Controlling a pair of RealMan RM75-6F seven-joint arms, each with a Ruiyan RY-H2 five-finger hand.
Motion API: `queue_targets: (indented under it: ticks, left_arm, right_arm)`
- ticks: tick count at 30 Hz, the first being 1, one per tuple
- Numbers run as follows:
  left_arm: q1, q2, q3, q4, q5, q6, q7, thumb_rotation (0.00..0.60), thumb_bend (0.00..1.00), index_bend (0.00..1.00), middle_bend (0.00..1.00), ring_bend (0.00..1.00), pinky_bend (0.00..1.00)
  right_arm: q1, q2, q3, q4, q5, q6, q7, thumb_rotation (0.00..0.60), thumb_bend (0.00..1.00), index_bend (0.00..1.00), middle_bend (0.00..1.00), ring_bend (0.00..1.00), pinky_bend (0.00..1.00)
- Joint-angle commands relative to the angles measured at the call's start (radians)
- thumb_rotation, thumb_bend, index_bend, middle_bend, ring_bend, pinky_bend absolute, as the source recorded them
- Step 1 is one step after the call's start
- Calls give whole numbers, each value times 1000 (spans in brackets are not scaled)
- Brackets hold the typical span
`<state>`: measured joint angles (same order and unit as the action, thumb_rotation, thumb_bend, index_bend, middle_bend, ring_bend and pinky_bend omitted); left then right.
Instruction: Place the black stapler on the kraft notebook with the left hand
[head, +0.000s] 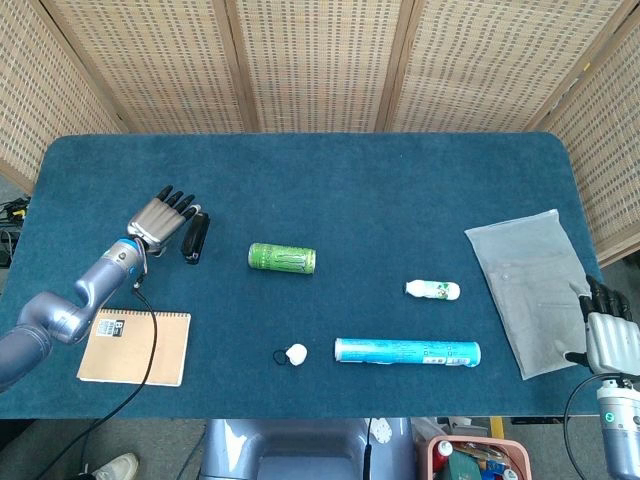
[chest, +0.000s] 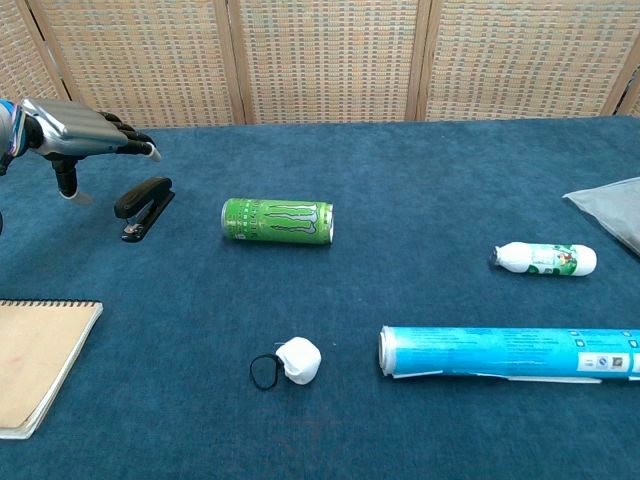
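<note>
A: Blue cloth covers the table (head: 400, 180). Where is the black stapler (head: 195, 237)?

B: It lies flat near the left edge, just beside the left robot hand (head: 159, 218), whose fingers are spread and hold nothing. They are not touching it.

A: And the kraft notebook (head: 135, 346)?

B: At the front left corner, apart from the stapler.

A: The right robot hand (head: 603, 330)?

B: At the front right corner, fingers extended, empty, just beside a grey plastic bag (head: 528, 282).
</note>
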<state>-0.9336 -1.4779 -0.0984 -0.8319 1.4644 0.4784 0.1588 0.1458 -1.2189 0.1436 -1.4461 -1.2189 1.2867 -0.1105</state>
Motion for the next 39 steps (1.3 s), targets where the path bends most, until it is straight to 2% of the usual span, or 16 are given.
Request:
queue_targets:
  ticks: [1,16,19,23,25,28,32,39]
  left_arm:
    - [-15,-22,11,23,5,-9,-10,600,278,72,0,0,0]
    - [-51,-122,57,144,31,-21,-63,600,296,79,0,0,0]
    - [-52,-139,67,167,34,-20,-79,600,305,111,0,0,5]
    - [-53,-164,79,197,45,-4,-98,600,335,193,27,0,65]
    - [-52,-181,88,219,56,12,-103,600,354,228,59,0,93]
    - [-47,-206,97,244,66,40,-120,600,388,341,163,28,180]
    - [-35,-237,108,286,89,112,-152,600,432,504,327,179,324]
    - [-18,-286,137,366,128,203,-211,600,500,665,479,328,426]
  right_arm:
    - [0,0,1,2,2,-2,2,600,172,0,0,0,0]
    - [0,0,3,9,9,-4,9,600,173,0,0,0,0]
    - [0,0,2,9,9,-4,10,600,173,0,0,0,0]
    - [0,-1,1,9,4,-2,11,600,173,0,0,0,0]
    - [1,-2,0,9,-1,-1,12,600,173,0,0,0,0]
    - [1,-3,-1,10,-4,2,13,600,172,0,0,0,0]
    - [0,-3,-1,9,-8,5,15,600,173,0,0,0,0]
    - [-2,-1,-2,7,-17,14,21,600,173,0,0,0,0]
